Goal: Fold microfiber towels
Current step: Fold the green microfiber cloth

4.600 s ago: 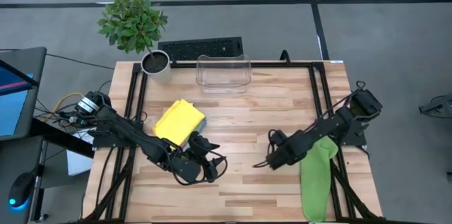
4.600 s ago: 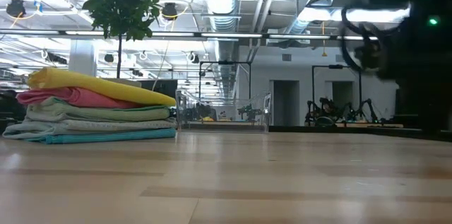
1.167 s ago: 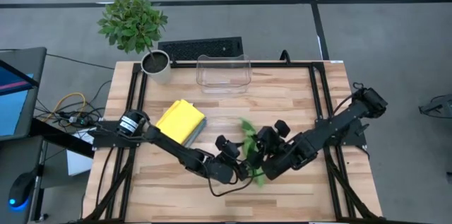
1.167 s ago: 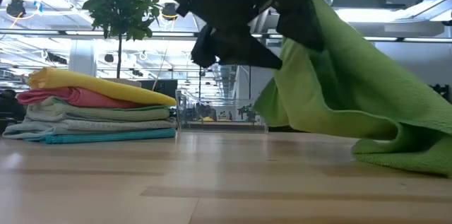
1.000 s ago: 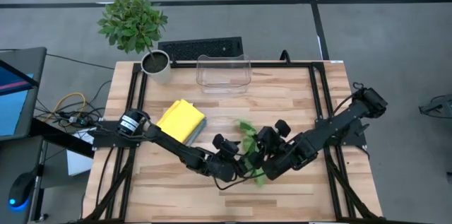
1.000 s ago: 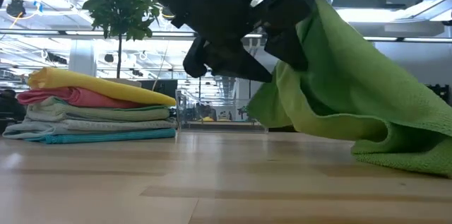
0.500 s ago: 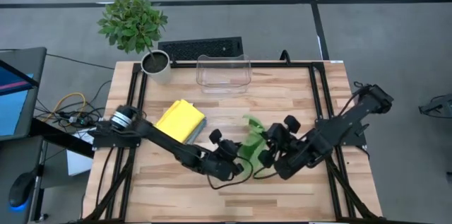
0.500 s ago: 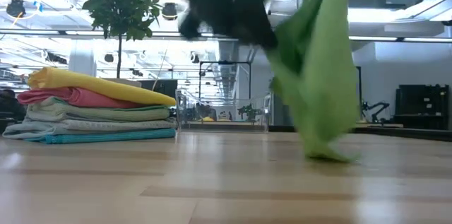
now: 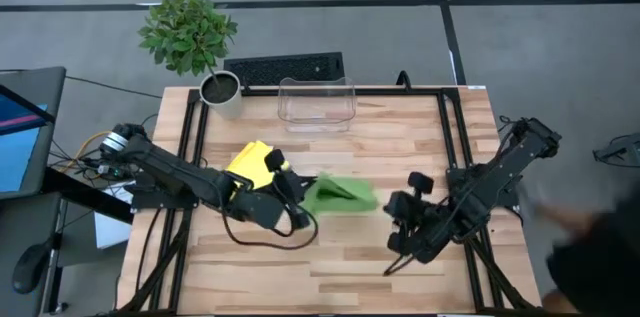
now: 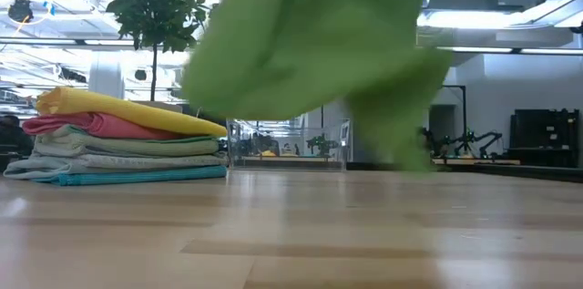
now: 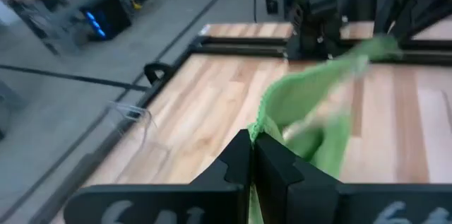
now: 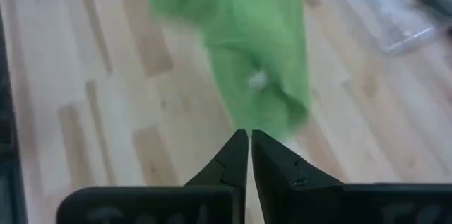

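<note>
At the upper left of the high view a plant (image 9: pixel 188 32) stands in a pot at the desk (image 9: pixel 330 267) corner. Just right of it, at the upper middle, a keyboard (image 9: pixel 283 67) lies beyond the desk edge and a clear bin (image 9: pixel 316 104) sits on the desk. At the middle left lies the towel stack (image 9: pixel 250 162), yellow on top; the low view shows it at its left with pink, pale green, grey and teal layers beneath (image 10: pixel 118 139).

The left pincer (image 9: pixel 297 207) sits just right of the stack, at the frame's centre, clamped tight on an edge of the green towel (image 9: pixel 340 195). The towel spreads to the right of the pincer and, in the low view, hangs blurred above the desk (image 10: pixel 310 43). In the left wrist view the cloth runs out from between the closed fingers (image 11: pixel 244 160).

At the lower right of the high view, the right pincer (image 9: pixel 400 242) is apart from the towel, fingers nearly together and holding nothing.
</note>
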